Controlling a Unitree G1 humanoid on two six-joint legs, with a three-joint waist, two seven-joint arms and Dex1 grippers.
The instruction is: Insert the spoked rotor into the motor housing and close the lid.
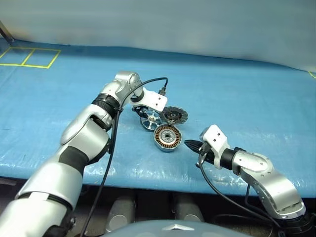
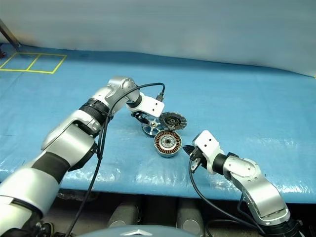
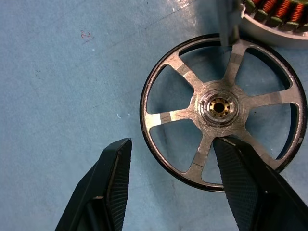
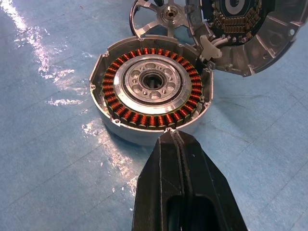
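The spoked rotor [image 3: 219, 106] lies flat on the blue sheet, with a dark outer ring and silver spokes. My left gripper [image 3: 172, 140] points down over it, open. One finger [image 3: 113, 183] stands outside the ring and the other over a spoke gap, so the rim lies between them untouched. Just in front of the rotor sits the motor housing [image 1: 167, 137], a copper winding ring around its centre. The lid [image 1: 174, 115] rests tilted at the housing's far side, right of the rotor. My right gripper [image 4: 175, 137] is shut, its tips close to the housing's near rim.
Everything sits on a table covered by a blue sheet [image 1: 237, 98], whose front edge runs just below my arms. Yellow tape lines [image 1: 29, 57] mark the far left corner. A black cable [image 1: 148, 84] loops above the left wrist.
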